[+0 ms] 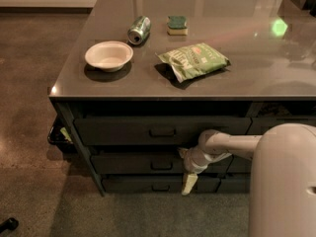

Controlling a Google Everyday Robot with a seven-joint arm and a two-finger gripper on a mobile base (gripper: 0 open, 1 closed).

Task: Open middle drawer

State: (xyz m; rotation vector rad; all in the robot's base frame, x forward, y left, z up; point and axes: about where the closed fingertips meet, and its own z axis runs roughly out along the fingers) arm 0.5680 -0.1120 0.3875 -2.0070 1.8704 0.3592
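Reaching in from the right, the hand (186, 169) sits low against the front of the counter (148, 85), at the end of a pale arm (232, 144) that comes from the robot's rounded white body (284, 181) in the near right corner. It is in front of the right part of the middle drawer (128, 163), just right of that drawer's small loop handle (162, 165), and one pale tip hangs down over the lowest drawer (133, 184). The hand is wide open and not gripping anything; I cannot tell whether it touches the handle.

The middle drawer is the second of three dark fronts stacked under the counter's near edge, below the taller top drawer (123, 131). It looks shut, its front about level with the other two.

On the grey counter top, a pale bowl (108, 56) stands near the left edge, upright. Beyond it, a green can (139, 29) lies on its side. To the right of the can lies a green sponge (177, 25) with a yellow underside. Nearer, right of the bowl, a green snack bag (193, 60) lies flat. A green spot of light (279, 27) shines on the far right of the top.

A small black object (9, 224) lies on the floor at the near left.
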